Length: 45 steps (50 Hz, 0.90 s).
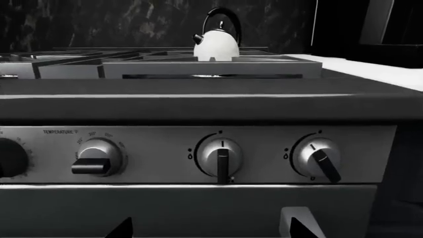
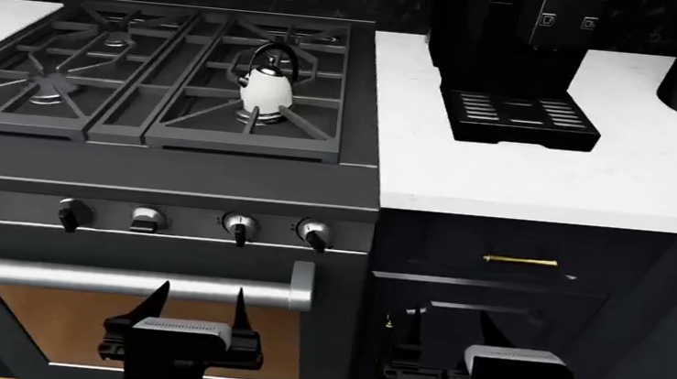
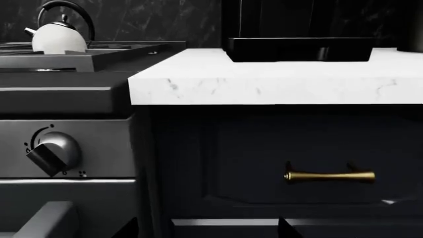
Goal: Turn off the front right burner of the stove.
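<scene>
Steel knobs, six in a row on the stove (image 2: 192, 177), none touched yet: I judge the rightmost knob (image 2: 313, 233), tilted off vertical, still needs turning to kill the front right burner (image 2: 259, 116) under the one kettle (image 2: 267, 87), both left gripper (image 2: 195, 310) and right gripper (image 2: 449, 332) spread wide, empty, low before the oven.

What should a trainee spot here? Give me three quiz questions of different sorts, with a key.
1. True or false: the white kettle stands on the front right burner of the stove.
2. How many knobs does the front panel carry? A three, B six, C seven.
3. Short answer: is the left tool touching any knob?

Key: 1 true. 2 B. 3 no; it is open, lower than the bar handle.
</scene>
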Motion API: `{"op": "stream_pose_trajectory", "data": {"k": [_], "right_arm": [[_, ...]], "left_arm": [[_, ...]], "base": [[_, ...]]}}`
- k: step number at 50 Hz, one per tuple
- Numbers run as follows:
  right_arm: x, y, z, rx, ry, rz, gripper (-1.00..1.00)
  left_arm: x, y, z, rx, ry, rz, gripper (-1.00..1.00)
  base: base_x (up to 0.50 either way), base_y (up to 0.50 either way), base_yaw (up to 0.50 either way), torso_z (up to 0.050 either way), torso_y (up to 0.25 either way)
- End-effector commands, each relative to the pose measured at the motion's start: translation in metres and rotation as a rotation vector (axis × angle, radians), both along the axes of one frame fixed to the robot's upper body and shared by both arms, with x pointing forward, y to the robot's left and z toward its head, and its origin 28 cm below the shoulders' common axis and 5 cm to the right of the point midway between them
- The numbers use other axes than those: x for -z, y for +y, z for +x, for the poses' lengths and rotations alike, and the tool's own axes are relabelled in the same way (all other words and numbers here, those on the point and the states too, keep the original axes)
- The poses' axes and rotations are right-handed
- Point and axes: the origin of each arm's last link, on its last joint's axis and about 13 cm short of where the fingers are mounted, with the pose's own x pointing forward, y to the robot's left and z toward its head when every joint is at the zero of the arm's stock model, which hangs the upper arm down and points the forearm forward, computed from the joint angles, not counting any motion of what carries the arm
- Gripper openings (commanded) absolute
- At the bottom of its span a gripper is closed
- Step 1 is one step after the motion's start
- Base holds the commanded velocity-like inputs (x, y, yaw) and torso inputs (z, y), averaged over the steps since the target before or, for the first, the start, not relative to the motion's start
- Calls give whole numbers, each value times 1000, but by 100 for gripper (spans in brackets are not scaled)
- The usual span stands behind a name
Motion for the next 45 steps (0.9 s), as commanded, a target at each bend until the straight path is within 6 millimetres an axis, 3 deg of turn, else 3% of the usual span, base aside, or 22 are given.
{"op": "stream_pose_trajectory", "data": {"k": [1, 9, 29, 45], "right_arm": [[0, 0, 0, 3, 4, 6, 100], [1, 0, 1, 9, 8, -44, 100], [2, 1, 1, 3, 9, -57, 100], [1, 1, 0, 1, 4, -57, 100]], "left_arm": [[-1, 0, 0, -3, -2, -6, 100], [0, 0, 0, -3, -1, -8, 100], [-1, 1, -1, -4, -4, -11, 100], [0, 0, -1, -6, -11, 17, 100]], "base": [[0, 0, 0, 0, 0], [0, 12, 0, 0, 0], [0, 437, 0, 0, 0], [0, 0, 0, -6, 0]]}}
